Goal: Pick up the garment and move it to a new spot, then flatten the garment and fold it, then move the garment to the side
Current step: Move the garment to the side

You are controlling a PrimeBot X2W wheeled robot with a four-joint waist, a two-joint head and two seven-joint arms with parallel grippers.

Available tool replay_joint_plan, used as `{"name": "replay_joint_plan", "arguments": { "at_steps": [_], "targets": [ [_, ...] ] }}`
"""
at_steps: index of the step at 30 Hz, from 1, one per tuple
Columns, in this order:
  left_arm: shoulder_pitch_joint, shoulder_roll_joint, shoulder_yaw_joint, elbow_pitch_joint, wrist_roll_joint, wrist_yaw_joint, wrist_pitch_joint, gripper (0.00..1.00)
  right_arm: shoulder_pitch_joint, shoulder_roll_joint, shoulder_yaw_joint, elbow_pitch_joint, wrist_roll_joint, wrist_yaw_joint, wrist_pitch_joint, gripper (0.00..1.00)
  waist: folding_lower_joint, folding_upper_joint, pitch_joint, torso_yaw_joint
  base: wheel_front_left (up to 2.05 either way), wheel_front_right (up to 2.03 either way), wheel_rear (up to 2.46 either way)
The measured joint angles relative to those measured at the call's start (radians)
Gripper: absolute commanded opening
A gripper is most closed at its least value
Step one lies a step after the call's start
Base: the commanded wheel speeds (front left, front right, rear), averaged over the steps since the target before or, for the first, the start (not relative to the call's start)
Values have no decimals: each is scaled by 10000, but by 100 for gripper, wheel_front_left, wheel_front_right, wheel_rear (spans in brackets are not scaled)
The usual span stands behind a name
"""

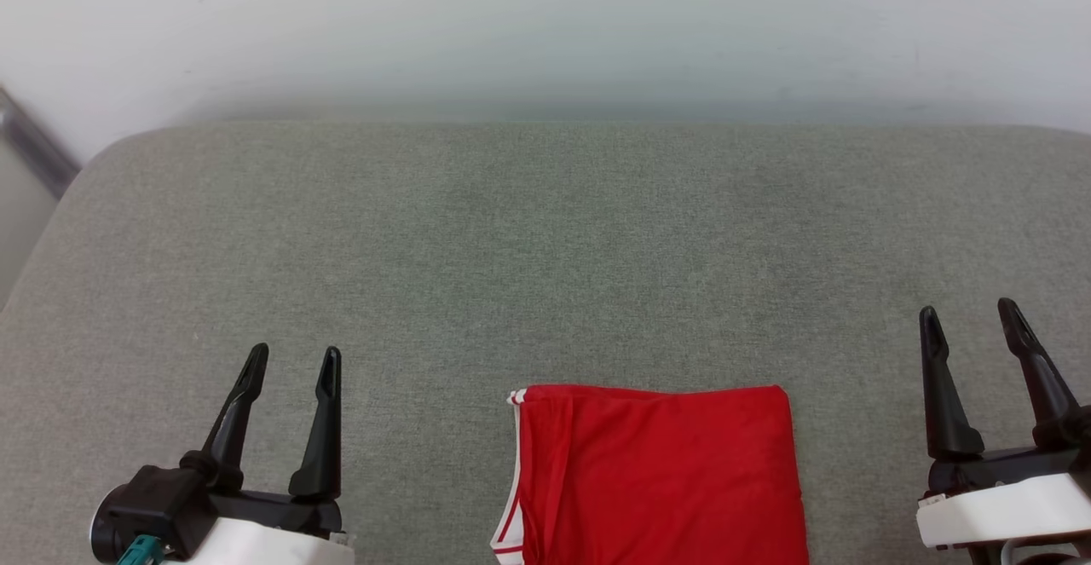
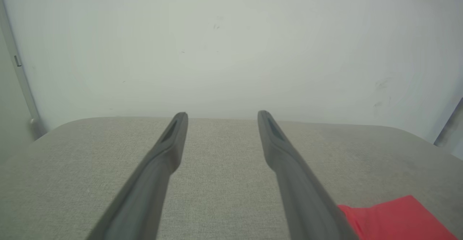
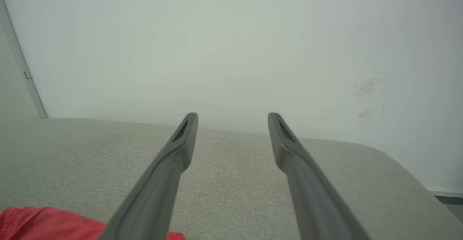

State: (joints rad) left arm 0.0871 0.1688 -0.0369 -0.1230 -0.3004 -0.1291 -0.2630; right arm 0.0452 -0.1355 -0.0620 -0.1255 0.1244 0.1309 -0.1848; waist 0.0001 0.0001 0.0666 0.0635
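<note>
Garment (image 1: 656, 480) is lying folded at the near centre of the pad (image 1: 545, 250), between the grippers. Left gripper (image 1: 295, 352) and right gripper (image 1: 969, 309) are hovering spread wide, empty. It's looking light, soft, floppy; I'd be pinching its far corners, all layers together.

Place: bare indoor room, plain like a test setup; home or lab cannot be told.
Surface: grey fabric-covered worktop (image 1: 545, 233), rounded corners.
Backdrop: scuffed white wall (image 1: 545, 28).
</note>
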Motion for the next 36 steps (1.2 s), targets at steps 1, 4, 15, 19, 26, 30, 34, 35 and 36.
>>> {"name": "replay_joint_plan", "arguments": {
  "at_steps": [1,4,15,19,26,30,34,35,36],
  "targets": [
    [0,-12,-13,-8,0,0,0,100,0,13,4,-4,13,0,-2,100,0,0,1,8,0,0,0],
    [-1,-33,-46,-10,2,0,0,100,-4,40,-10,-12,84,0,-4,100,0,0,7,37,0,0,0],
    [-65,-65,-232,63,75,0,0,100,-34,-378,489,-199,922,0,1241,100,0,0,246,172,0,0,0],
    [-218,-88,-295,111,73,0,0,100,27,-1127,1413,-211,1682,4,3963,100,0,0,549,256,0,0,0],
    [-561,-136,-648,366,-29,0,0,100,43,-1258,1536,-405,2951,0,7877,100,0,-1,1082,499,0,0,0],
    [-721,-192,-901,539,-232,0,0,100,34,-1097,1480,-514,3041,-2,9472,100,0,0,1352,705,0,0,0],
    [-909,-119,-1197,593,-385,0,0,100,19,-911,1392,-318,2932,-2,10443,100,0,0,1589,944,0,0,0],
    [-965,-109,-1221,602,-387,0,0,100,12,-846,1402,-247,2865,-2,10518,100,0,0,1644,1010,0,0,0],
    [-996,-105,-1221,612,-389,0,0,100,-19,-788,1421,-163,2813,-2,10583,100,0,0,1698,1071,0,0,0]
  ]
}}
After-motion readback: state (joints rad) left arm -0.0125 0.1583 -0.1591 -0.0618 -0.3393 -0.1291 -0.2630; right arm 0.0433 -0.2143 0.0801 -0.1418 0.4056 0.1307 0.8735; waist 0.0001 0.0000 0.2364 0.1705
